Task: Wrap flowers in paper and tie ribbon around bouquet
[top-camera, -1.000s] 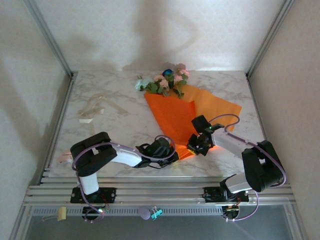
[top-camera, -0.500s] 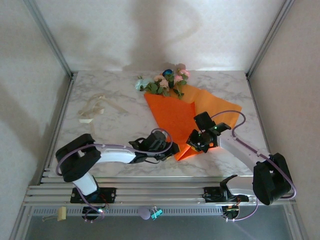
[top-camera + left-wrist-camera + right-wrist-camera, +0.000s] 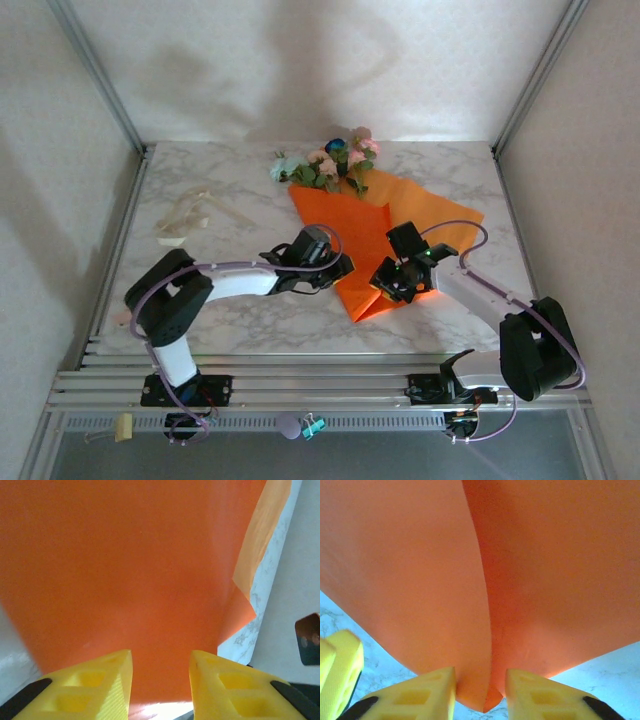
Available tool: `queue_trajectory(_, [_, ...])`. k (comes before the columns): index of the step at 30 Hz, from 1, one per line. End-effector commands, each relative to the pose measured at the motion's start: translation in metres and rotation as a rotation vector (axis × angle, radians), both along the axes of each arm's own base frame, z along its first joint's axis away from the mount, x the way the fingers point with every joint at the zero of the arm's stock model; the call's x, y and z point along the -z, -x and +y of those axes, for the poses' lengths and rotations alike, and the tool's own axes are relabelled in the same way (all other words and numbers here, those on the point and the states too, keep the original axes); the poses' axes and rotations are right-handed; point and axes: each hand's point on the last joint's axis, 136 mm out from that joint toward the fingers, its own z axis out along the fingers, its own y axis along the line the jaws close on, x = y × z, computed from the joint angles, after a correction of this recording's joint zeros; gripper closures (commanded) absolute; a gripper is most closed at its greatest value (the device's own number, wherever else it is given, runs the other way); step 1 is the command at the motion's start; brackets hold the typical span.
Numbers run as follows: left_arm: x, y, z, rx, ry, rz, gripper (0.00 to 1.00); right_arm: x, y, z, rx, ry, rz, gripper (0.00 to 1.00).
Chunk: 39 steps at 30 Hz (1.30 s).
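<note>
Down by the near edge of the bench [image 3: 280, 322], a bit right of centre, you've got the pointed end of the paper [image 3: 345, 215], and both your claws are right at it. Your right claw [image 3: 480, 672] is on the right side of that point. On its wrist cam the yellow fingers [image 3: 432, 690] sit a little apart, with the tip of a folded orange ridge poking down into the gap. So that's a narrow opening, not clamped flat on anything, and honestly I can't tell if either pad touches the sheet.

Your left claw [image 3: 161, 655] reaches in from the left-edge side, low over the sheet's left border and slightly farther from you than the right one. Its fingers are apart too with a narrowish gap and nothing pinched. Beyond them it's just flat orange, with a paler flap edge off to the right and marble past that.

Farther out, the paper fans wider toward the far edge, with a deep orange panel on the left and a lighter flap reaching toward the right edge. At its far-left corner the flowers [image 3: 330, 162] stick out, pink, whitish and one blue bloom with green leaves, lying close to the far edge near the middle. The ribbon [image 3: 188, 215] is well apart from all that, in a loose heap near the left edge, toward the far-left corner.
</note>
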Motion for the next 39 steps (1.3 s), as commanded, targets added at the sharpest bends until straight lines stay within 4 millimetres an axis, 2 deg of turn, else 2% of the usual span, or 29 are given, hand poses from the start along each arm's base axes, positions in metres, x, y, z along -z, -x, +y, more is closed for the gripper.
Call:
queue_trajectory(1, [0.012, 0.003, -0.011, 0.062, -0.024, 0.026, 0.66, 0.013, 0.003, -0.008, -0.002, 0.041, 0.029, 0.76])
queue_trajectory(5, [0.024, 0.006, -0.017, 0.095, -0.046, 0.045, 0.66, 0.027, 0.006, -0.022, 0.007, 0.087, 0.037, 0.84])
queue_trajectory(9, [0.038, 0.011, -0.02, 0.121, -0.067, 0.064, 0.66, 0.032, 0.009, -0.035, -0.011, 0.157, 0.031, 1.0])
queue_trajectory(12, [0.041, 0.011, -0.022, 0.13, -0.089, 0.06, 0.65, 0.036, 0.015, -0.045, -0.027, 0.209, 0.049, 1.0])
queue_trajectory(19, [0.045, 0.01, -0.023, 0.139, -0.127, 0.04, 0.63, 0.053, 0.027, -0.053, -0.04, 0.25, 0.111, 1.0])
queue_trajectory(22, [0.029, 0.003, -0.023, 0.12, -0.117, -0.003, 0.62, 0.052, 0.031, -0.061, -0.029, 0.289, 0.116, 1.0])
queue_trajectory(24, [0.011, -0.009, -0.014, 0.084, -0.147, -0.055, 0.57, 0.045, 0.029, -0.063, -0.025, 0.29, 0.083, 1.0])
queue_trajectory(26, [0.001, -0.024, 0.0, 0.04, -0.152, -0.077, 0.55, 0.04, 0.026, -0.061, -0.03, 0.279, 0.063, 1.0])
queue_trajectory(29, [0.001, -0.055, 0.028, -0.022, -0.149, -0.077, 0.55, 0.038, 0.025, -0.059, -0.036, 0.272, 0.065, 1.0])
queue_trajectory(33, [-0.002, -0.112, 0.056, -0.095, -0.134, -0.1, 0.56, 0.039, 0.025, -0.058, -0.036, 0.27, 0.066, 1.0])
queue_trajectory(36, [0.0, -0.143, 0.058, -0.097, -0.118, -0.088, 0.6, 0.04, 0.024, -0.057, -0.035, 0.27, 0.07, 1.0])
queue_trajectory(39, [0.0, -0.158, 0.052, -0.086, -0.135, -0.077, 0.61, 0.04, 0.023, -0.057, -0.04, 0.275, 0.071, 1.0])
